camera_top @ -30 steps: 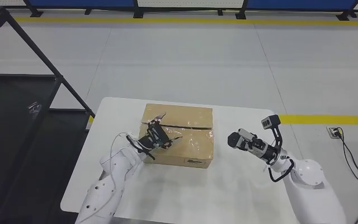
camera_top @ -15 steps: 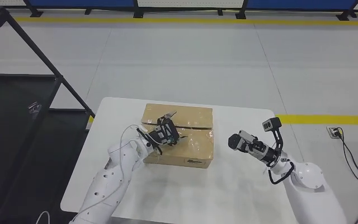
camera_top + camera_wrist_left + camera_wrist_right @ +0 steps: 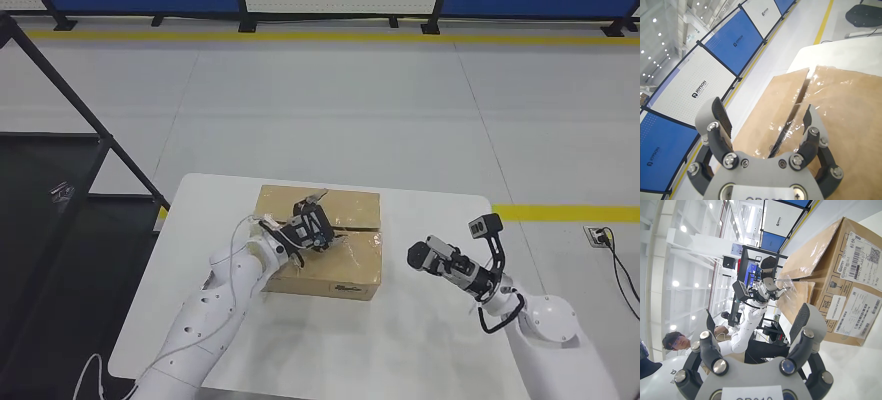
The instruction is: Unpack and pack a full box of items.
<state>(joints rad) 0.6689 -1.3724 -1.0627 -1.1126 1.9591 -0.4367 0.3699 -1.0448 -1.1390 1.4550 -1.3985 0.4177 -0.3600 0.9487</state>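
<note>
Nearest, the bare white table [image 3: 400, 340] runs across the front. Above its right part, well apart from any load and just off the cardboard's right end, the right gripper [image 3: 414, 252] hangs with its two fingers spread wide and nothing between them; it faces left toward the labelled end of the box [image 3: 345, 268]. The box sits on the middle of the table toward the far edge, a brown carton with a printed label [image 3: 347, 289] on its near side. Along its top the two flaps meet at a seam [image 3: 791, 115] covered with wrinkled clear tape [image 3: 821, 89]; the flaps are slightly parted along that line. Over the left half of the top, the left gripper [image 3: 762, 106] is likewise wide open and grips nothing: one finger is down at the taped seam, though whether it touches cannot be told, and the other stands clear above the far flap. Beyond the table lies pale floor, with a black frame [image 3: 60, 90] off to the left and a yellow line [image 3: 300, 36] along the far side
</note>
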